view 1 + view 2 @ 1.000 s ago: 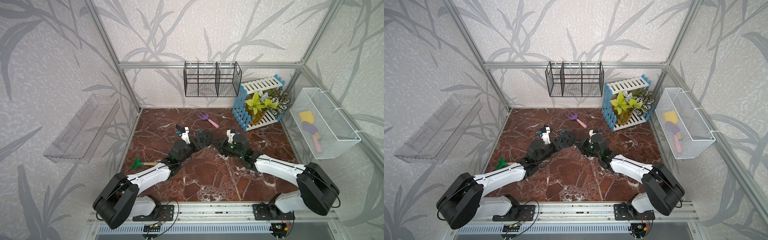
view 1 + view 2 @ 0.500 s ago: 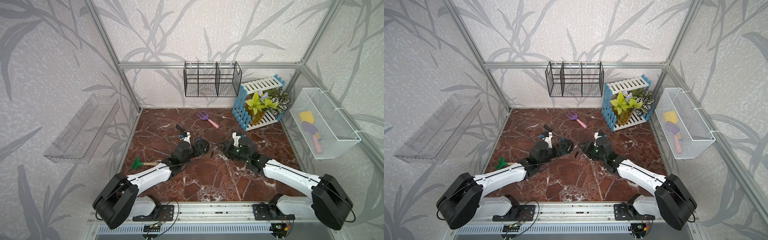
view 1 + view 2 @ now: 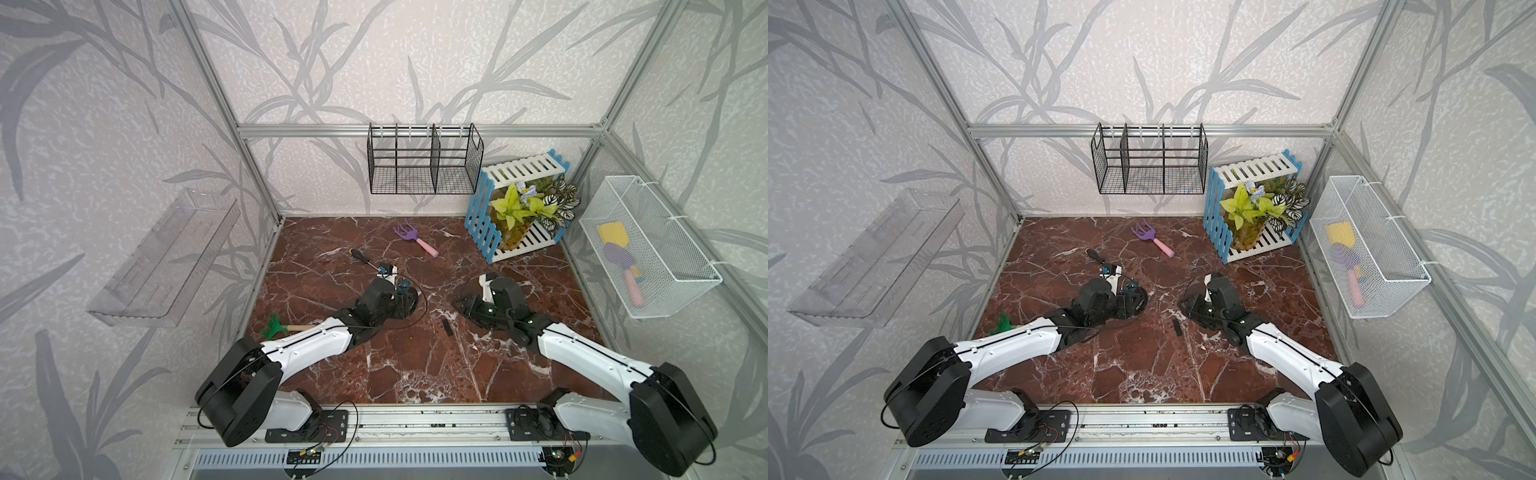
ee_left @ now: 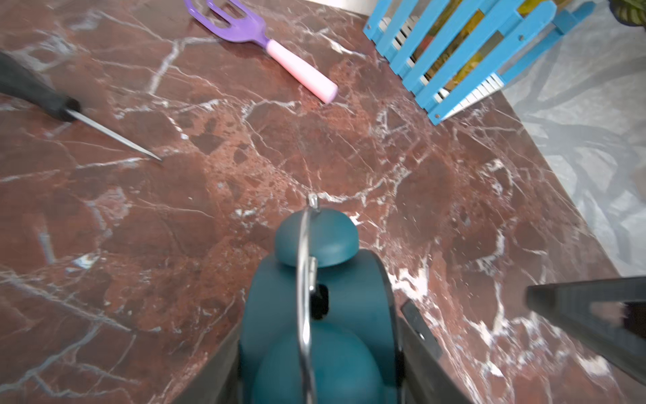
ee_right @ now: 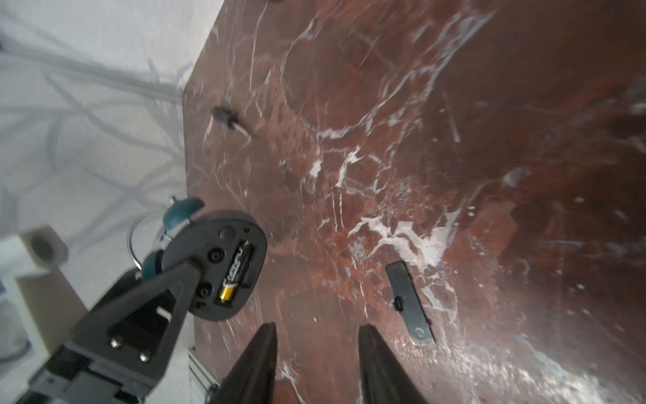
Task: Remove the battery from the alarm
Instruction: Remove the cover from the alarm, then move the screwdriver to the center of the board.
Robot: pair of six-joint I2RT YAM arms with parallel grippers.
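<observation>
Backed my right gripper (image 5: 316,328) off the alarm (image 5: 216,266), jaws part-open and empty. Battery (image 5: 237,269) remains in its bay; my left gripper (image 4: 321,349) clamps the alarm. Retry needed.

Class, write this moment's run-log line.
left fingers: shut on alarm | right fingers: open, empty | battery: in alarm's open back | flat black piece: on table

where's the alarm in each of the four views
In a top view: alarm just right of picture centre, below mid-height.
In a top view: alarm just left of picture centre, below mid-height.
Left wrist: teal top and bells at bottom centre.
Right wrist: black back, lower left.
Shared landmark: screwdriver, visible in all four views.
</observation>
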